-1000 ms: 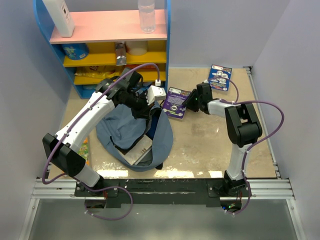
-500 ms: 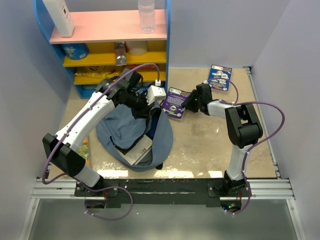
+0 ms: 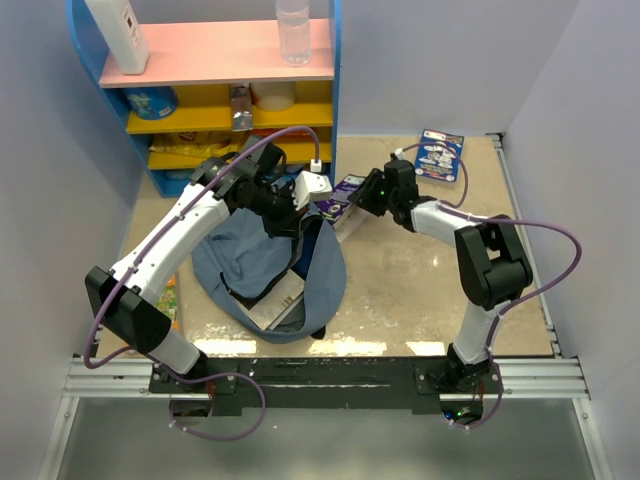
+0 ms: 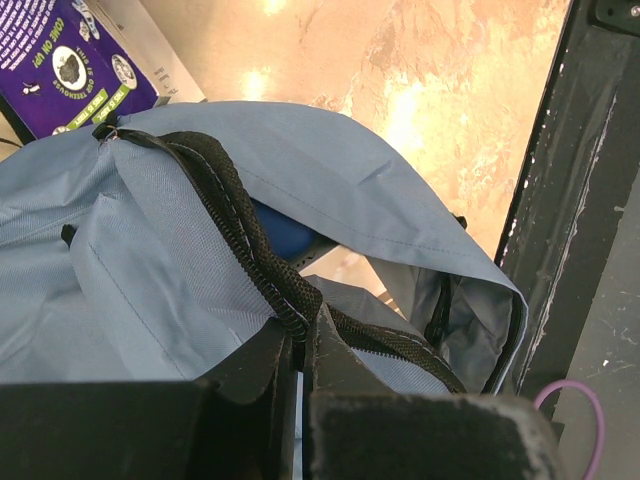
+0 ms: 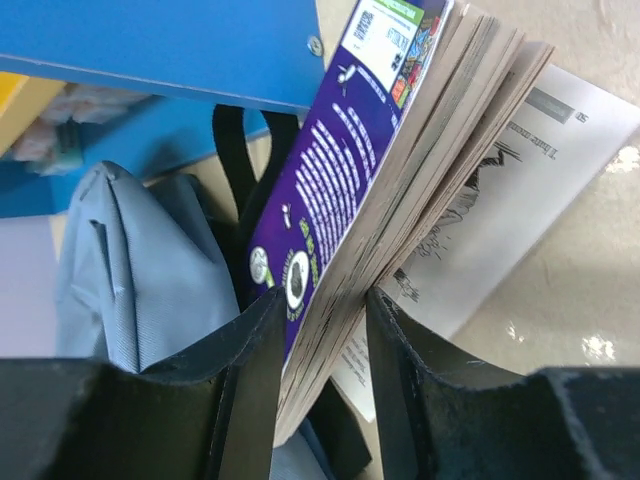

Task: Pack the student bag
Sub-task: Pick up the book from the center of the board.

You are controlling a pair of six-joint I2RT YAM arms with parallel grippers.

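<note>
Just beyond the arm bases, a large, soft slate-blue fabric backpack (image 3: 262, 262) lies left of the middle of the pale stone-patterned desk (image 3: 420, 290), closer to the near edge than the far one, with its opening slack and something flat and pale (image 3: 276, 306) showing inside at its near side. The left tool (image 4: 300, 345) is pressed together on the backpack's black zipper band (image 4: 235, 225) at the far rim, holding the fabric up. Its wrist view shows a dark blue thing (image 4: 283, 230) in the gap below, though what it is cannot be told. A white plug block (image 3: 313, 185) on a purple cable sits beside that wrist. Just right of the backpack's far rim, the right tool (image 5: 320, 310) pinches a thick purple-covered paperback book (image 5: 345, 170) by one edge. The book stands tilted, its pages fanned a little, over a white printed sheet (image 5: 545, 150) lying on the desk. Farther off, near the far right corner, a small blue-and-white booklet (image 3: 441, 154) lies flat. At the far left corner stands a blue shelf unit (image 3: 334, 90) with yellow lower boards and a pink top board carrying a white bottle (image 3: 118, 30) and a clear plastic bottle (image 3: 293, 30).
</note>
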